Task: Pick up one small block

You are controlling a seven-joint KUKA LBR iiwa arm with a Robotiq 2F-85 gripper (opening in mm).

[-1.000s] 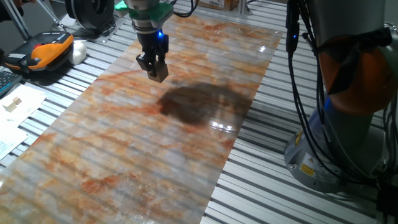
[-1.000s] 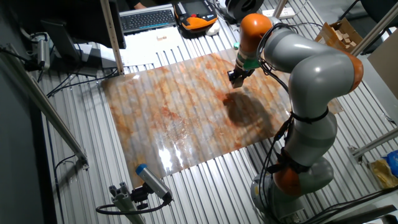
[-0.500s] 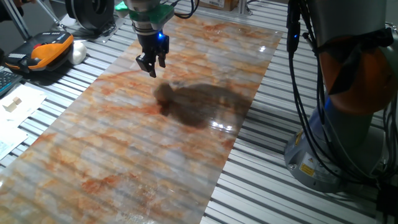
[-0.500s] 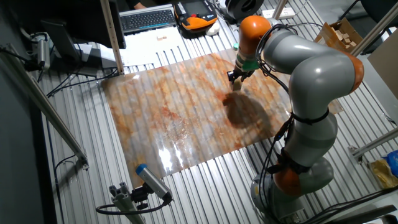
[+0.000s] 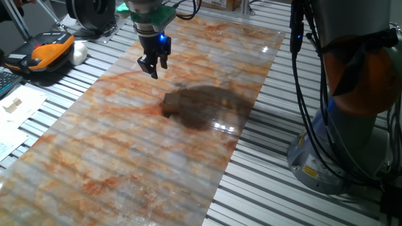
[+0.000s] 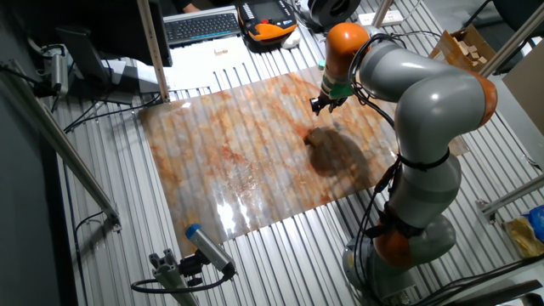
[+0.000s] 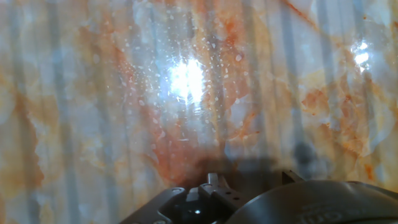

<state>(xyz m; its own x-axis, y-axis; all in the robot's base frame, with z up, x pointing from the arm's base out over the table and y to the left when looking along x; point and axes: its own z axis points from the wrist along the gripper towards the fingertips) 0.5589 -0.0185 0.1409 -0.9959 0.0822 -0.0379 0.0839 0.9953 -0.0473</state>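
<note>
A small tan block (image 5: 170, 104) lies on the marbled board (image 5: 125, 144), at the left edge of the arm's dark shadow. In the other fixed view the block (image 6: 311, 139) is a small brownish spot in the same shadow. My gripper (image 5: 152, 66) hangs above the board, up and to the left of the block and apart from it. Its fingers are parted with nothing between them. It also shows in the other fixed view (image 6: 321, 105). The hand view shows only the marbled surface (image 7: 186, 93) and the hand's body; the block is out of that view.
An orange-and-black device (image 5: 47, 50) and a white object (image 5: 78, 53) lie on the slatted table left of the board, with papers (image 5: 16, 107) beyond. The robot base (image 5: 333, 144) stands to the right. A keyboard (image 6: 200, 25) and a cardboard box (image 6: 466, 47) sit at the far side.
One second ago the gripper held the tan block. The fingers have opened and the block dropped onto the board to the lower right.
</note>
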